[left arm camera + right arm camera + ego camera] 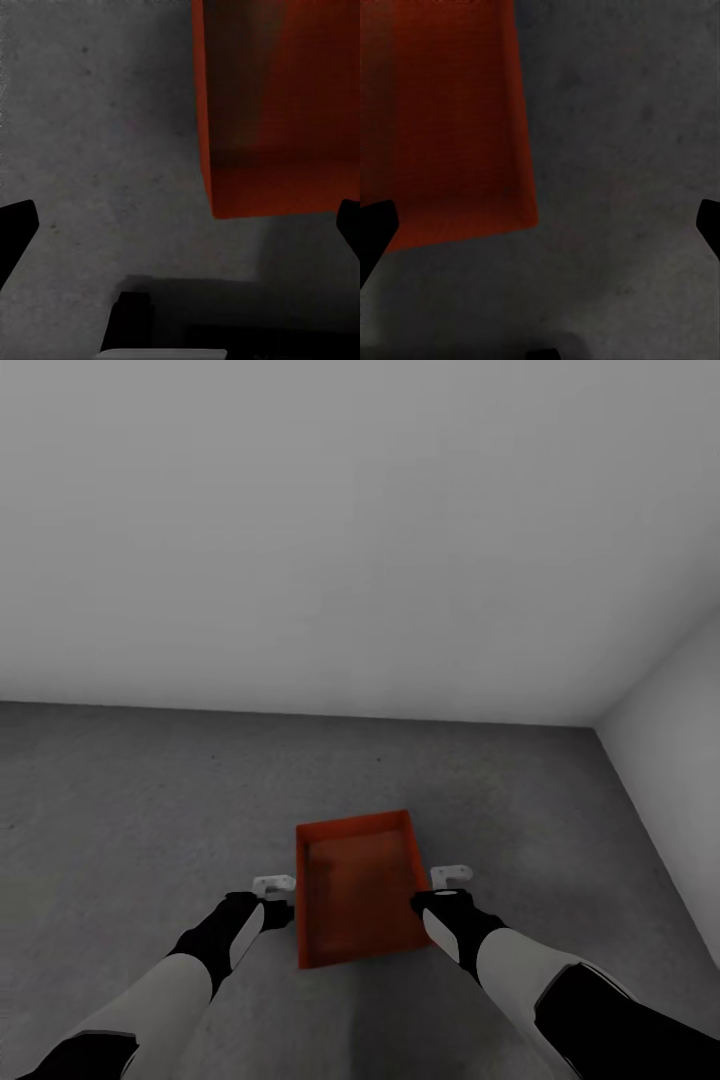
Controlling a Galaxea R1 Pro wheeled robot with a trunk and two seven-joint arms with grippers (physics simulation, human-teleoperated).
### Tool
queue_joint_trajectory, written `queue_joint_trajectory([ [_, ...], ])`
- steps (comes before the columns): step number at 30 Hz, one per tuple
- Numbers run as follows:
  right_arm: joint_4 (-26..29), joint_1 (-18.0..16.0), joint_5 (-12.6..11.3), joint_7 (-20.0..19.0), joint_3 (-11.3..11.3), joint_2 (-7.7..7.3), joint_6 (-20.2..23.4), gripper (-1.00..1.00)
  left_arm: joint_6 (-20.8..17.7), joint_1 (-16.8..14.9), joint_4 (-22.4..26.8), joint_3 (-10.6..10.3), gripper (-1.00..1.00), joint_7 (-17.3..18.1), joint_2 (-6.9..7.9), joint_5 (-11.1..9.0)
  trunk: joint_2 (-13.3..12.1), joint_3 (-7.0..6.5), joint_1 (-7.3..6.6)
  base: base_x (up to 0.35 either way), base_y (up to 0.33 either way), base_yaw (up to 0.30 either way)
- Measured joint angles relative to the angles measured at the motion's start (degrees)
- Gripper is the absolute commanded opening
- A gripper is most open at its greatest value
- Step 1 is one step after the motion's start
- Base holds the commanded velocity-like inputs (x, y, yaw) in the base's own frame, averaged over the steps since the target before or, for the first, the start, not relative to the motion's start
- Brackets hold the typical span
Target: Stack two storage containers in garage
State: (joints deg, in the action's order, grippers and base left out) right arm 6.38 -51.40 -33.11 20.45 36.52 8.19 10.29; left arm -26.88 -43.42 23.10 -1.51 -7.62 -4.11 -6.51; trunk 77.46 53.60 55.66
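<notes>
An orange-red open-topped storage container (358,885) is low in front of me over the garage's dark grey concrete floor (140,810). My left gripper (274,892) is at its left long wall and my right gripper (448,885) at its right long wall. In the left wrist view the container's wall (277,112) lies beside the open left gripper (180,225), whose dark fingers (15,232) stand wide apart over bare concrete. The right wrist view shows the container (442,112) beside the open right gripper (540,225). The container rests on the floor and is not pressed between the arms.
A plain grey-white wall (350,540) closes the room ahead and meets a second wall (680,760) at the right in a corner. Concrete floor stretches to the left and beyond the container up to the back wall.
</notes>
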Motion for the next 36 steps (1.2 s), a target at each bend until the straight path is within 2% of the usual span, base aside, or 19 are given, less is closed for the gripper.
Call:
queue_joint_trajectory([
  [36, 0.0, 0.0, 0.1, 0.0, 0.0, 0.0, 0.0, 1.0, 0.0, 0.0, 0.0, 0.0, 1.0, 0.0, -0.01, 0.0, -14.4, -6.47, -7.91, 0.0, 0.0, 0.0],
])
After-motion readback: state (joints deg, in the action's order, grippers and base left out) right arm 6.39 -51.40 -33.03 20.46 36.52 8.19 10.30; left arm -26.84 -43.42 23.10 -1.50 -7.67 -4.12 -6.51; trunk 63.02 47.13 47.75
